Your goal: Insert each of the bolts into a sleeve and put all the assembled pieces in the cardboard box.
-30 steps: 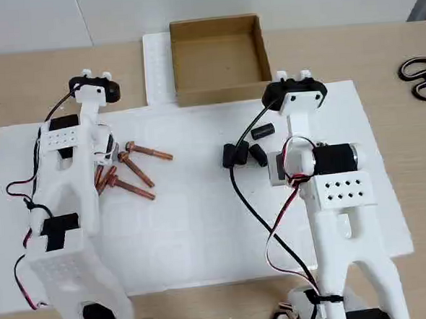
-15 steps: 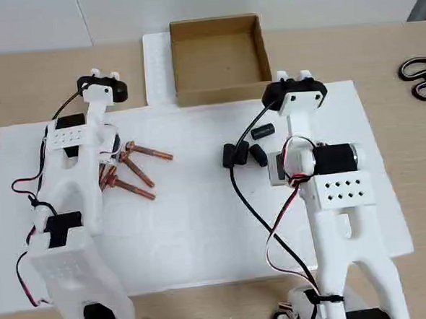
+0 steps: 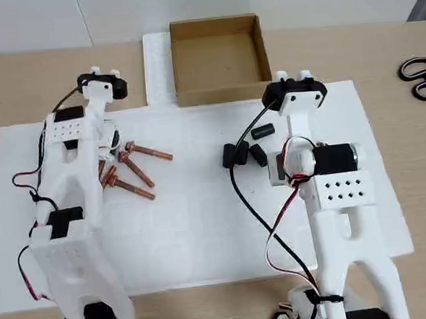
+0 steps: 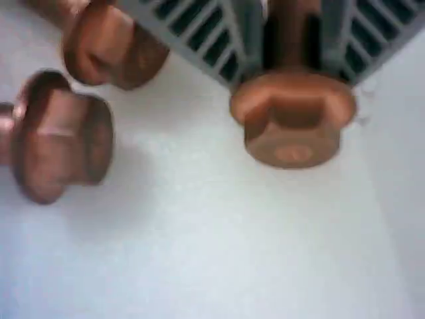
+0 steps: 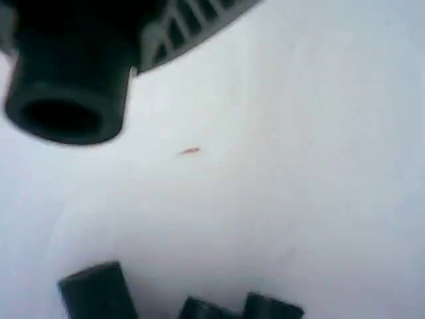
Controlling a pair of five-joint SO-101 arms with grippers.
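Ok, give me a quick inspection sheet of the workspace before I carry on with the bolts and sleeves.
Surface: white foam sheet on a wooden table.
Job's things: loose bolts lie by the left arm; loose sleeves lie by the right arm; cardboard box at the far edge, with no assembled pieces in it.
Clutter: scissors on the table, off the sheet.
Grippers: left gripper shut on a bolt; right gripper shut on a sleeve.
Cables: black cable trails past the loose sleeves; wires hang along the left arm.
Surroundings: pale tiles behind the table.
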